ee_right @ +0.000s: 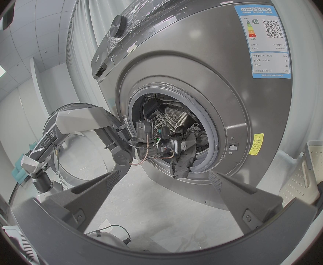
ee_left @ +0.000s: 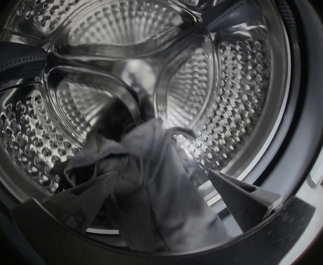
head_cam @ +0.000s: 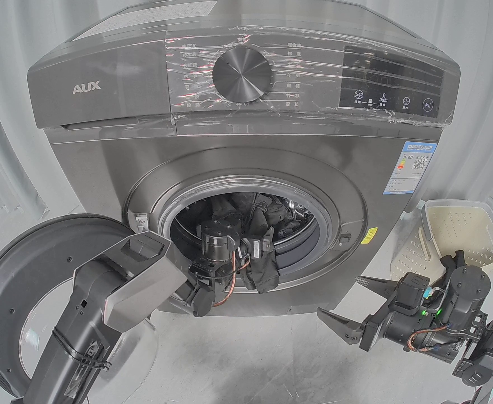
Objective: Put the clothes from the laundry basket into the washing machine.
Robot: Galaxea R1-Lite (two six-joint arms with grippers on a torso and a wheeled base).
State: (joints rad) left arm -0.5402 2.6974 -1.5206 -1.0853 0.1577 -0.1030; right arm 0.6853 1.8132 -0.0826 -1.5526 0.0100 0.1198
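Left gripper (ee_left: 162, 172) spread wide astride the dark garment (ee_left: 168, 210) — right gripper (head_cam: 339, 295) wide, empty.

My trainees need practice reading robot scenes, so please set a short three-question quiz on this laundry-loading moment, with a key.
1. True or false: the washing machine door stands open.
2. The dark garment is: A) in the basket; B) draped over the drum opening's rim; C) on the floor.
3. Which end effector is at the drum opening, and how do its fingers stand?
Key: 1 true. 2 B. 3 The left end effector, fingers open; the right end effector hangs open outside the machine.
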